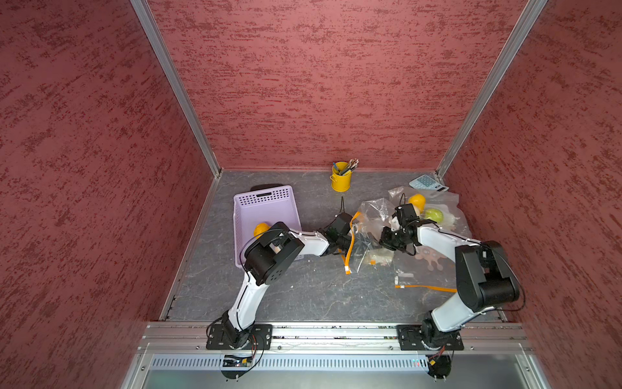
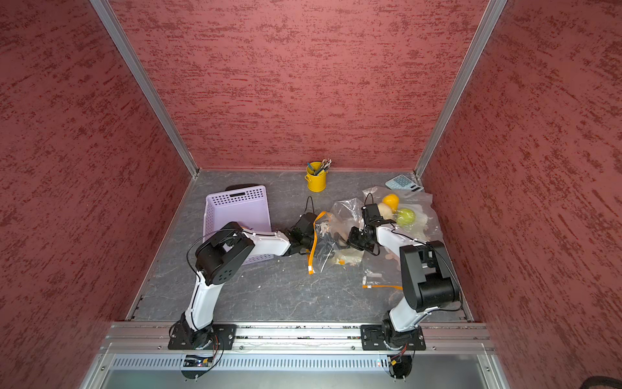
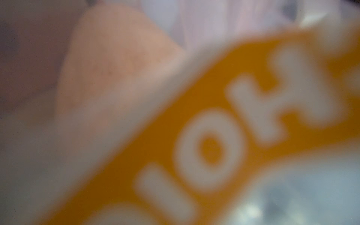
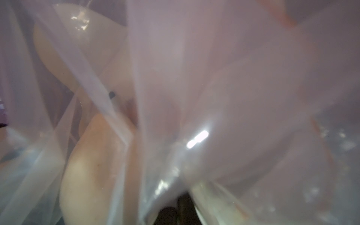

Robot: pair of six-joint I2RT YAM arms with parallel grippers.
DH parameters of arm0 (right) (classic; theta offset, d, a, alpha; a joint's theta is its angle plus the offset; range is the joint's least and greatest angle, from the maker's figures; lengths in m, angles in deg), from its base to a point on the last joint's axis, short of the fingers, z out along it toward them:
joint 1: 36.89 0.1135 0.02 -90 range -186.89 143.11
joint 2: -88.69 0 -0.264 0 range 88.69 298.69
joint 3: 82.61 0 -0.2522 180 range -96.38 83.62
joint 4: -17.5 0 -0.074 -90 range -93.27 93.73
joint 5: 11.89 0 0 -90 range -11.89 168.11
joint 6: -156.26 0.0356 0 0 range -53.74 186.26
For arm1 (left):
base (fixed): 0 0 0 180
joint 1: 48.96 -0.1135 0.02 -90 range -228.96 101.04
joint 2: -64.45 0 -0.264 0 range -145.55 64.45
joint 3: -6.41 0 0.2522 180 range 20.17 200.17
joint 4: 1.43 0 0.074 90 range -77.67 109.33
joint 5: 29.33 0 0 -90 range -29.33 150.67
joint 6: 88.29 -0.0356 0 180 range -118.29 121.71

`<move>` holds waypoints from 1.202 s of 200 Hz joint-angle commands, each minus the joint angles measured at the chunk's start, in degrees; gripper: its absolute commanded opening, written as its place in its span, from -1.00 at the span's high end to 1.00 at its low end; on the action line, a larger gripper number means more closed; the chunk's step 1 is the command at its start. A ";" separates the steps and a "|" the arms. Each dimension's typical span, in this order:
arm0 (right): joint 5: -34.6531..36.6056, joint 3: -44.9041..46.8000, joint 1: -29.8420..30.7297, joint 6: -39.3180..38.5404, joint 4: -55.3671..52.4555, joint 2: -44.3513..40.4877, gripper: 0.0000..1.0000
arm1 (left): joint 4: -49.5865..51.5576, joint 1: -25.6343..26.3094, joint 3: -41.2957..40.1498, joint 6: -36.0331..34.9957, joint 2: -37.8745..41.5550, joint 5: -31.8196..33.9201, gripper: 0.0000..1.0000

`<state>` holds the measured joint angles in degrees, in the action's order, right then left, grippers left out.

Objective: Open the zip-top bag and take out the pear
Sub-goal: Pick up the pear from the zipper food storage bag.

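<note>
Counter (image 1: 303, 296): grey slab that carries every item.
Left gripper (image 1: 345, 240): jaws wide, just beside the zip strip. No hold on it can be made out, because its wrist view is a blur filled by the strip.
Zip strip (image 1: 352, 242): orange. It hangs loose down the side of the bag nearest the left gripper, with its lower end near the counter. The mouth is judged at least partly open.
Right gripper (image 1: 383, 241): closed. In its wrist view the film bunches at the tips, which is judged to be a pinch on the bag wall.
Bag (image 1: 373, 212): clear film, standing crumpled between the two grippers.
Bag handling: judged thin, limp and slippery. The zip strip is the stiffest place to hold.
Pear (image 4: 87, 175): pale tan, inside the bag.
Pear to gripper: close beyond the right gripper's tips, with film between them. Whether it touches the left gripper cannot be told.
Pear handling: judged firm, smooth and rounded, and apt to slide against the film. It is best taken across the wide belly, not the neck, through the open mouth.
Fruit (image 1: 432, 214): farther off, in other bags beyond the right gripper.
</note>
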<state>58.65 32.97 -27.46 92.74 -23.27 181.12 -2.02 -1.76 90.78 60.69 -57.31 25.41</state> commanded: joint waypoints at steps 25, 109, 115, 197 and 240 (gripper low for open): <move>0.71 -1.34 0.44 -3.16 -2.17 -1.72 1.00 | 0.98 -0.02 -4.38 -2.46 4.48 12.30 -0.87; -0.63 -0.51 0.41 -4.10 -1.55 -2.56 1.00 | -1.30 1.03 -5.64 -1.58 7.86 20.26 -0.78; -0.61 -0.63 0.37 -4.31 -1.74 -2.59 1.00 | -1.51 1.06 -5.49 -1.60 7.89 20.32 -0.78; -1.55 -1.93 0.41 -5.21 -1.49 -1.17 1.00 | 8.24 1.84 2.97 -5.22 2.84 17.72 -0.70; -2.70 -2.43 0.40 -5.03 -0.04 0.10 1.00 | 13.13 1.55 6.17 -6.53 -0.04 16.49 -0.68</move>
<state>57.75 32.27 -27.48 88.28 -24.78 179.96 7.16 -0.62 94.63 56.10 -55.16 43.09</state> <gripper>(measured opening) 0.048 0.842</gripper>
